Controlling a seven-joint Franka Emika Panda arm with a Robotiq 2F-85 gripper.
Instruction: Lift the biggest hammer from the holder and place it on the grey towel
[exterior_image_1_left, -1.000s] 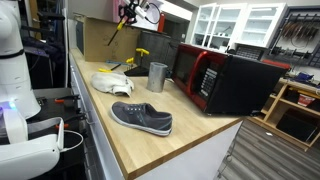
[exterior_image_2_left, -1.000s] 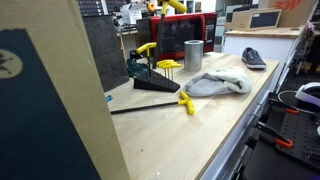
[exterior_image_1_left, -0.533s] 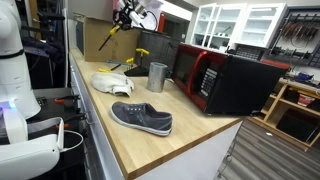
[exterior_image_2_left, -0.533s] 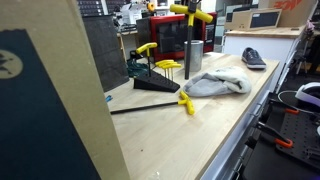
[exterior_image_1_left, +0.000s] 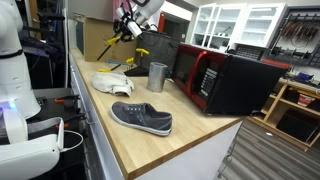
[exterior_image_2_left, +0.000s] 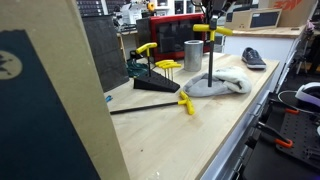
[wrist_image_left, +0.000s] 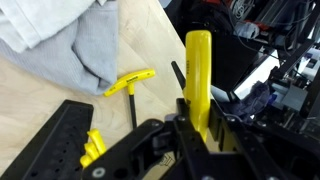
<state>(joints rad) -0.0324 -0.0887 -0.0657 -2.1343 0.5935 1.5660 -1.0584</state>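
Note:
My gripper (exterior_image_2_left: 213, 17) is shut on the yellow handle of the biggest hammer (exterior_image_2_left: 212, 32), a long T-handled tool. Its dark shaft hangs down, with the tip in the air, clear of the grey towel (exterior_image_2_left: 222, 82). In the wrist view the yellow handle (wrist_image_left: 198, 60) sticks out between the jaws (wrist_image_left: 198, 118), with the towel (wrist_image_left: 70, 35) at upper left. The black holder (exterior_image_2_left: 148, 80) still carries smaller yellow-handled tools and shows in the wrist view (wrist_image_left: 58, 140). In an exterior view the gripper (exterior_image_1_left: 131, 22) is high above the towel (exterior_image_1_left: 110, 82).
A loose yellow-handled tool (exterior_image_2_left: 185, 103) lies on the wooden bench in front of the holder. A metal cup (exterior_image_1_left: 157, 77), a grey shoe (exterior_image_1_left: 142, 118) and a red-and-black microwave (exterior_image_1_left: 225, 78) stand further along. A brown board (exterior_image_2_left: 55, 100) blocks the near side.
My gripper has carried the hammer away from the holder toward the towel and lowered it, but the shaft tip is still clear of the towel.

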